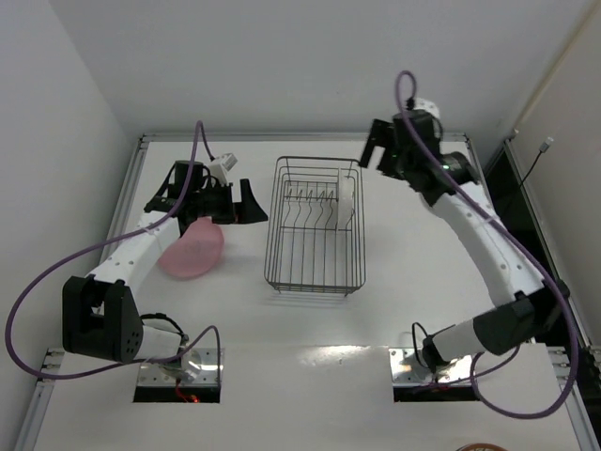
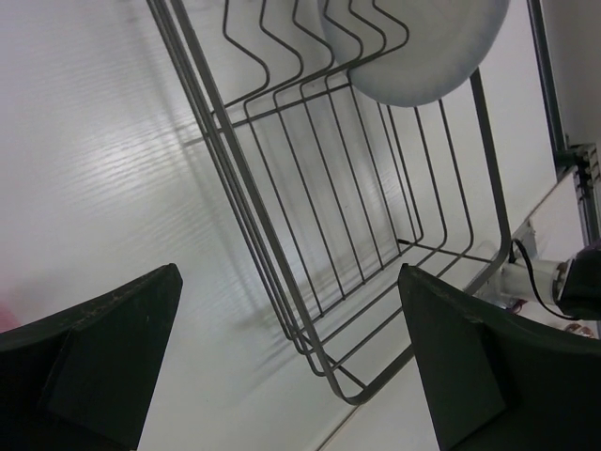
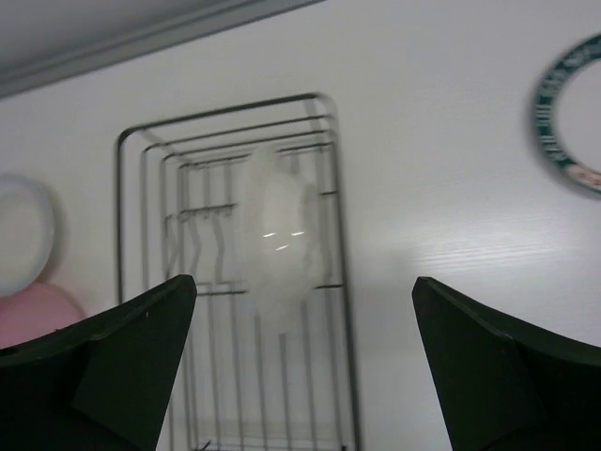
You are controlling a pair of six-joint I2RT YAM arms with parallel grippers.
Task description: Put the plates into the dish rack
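Desk (image 1: 310,329): dish rack (image 1: 315,225) sat at centre. Translucent plate (image 1: 346,202) stood upright in rack, far right side.

Not yet loaded:
- pink plate (image 1: 192,249) and white plate (image 3: 23,235), on desk left of rack
- patterned-rim plate (image 3: 568,127), on desk right of rack

Judged about a quarter done.

Left end effector (image 1: 228,205) hung near pink plate, fingers apart, empty. Right end effector (image 1: 380,150) hung by rack's far right corner, fingers apart, empty.

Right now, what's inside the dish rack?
One translucent white plate stands on edge along the right side of the dish rack, beside the prongs. The other slots look empty. Which slot holds it is hidden behind the plate itself.
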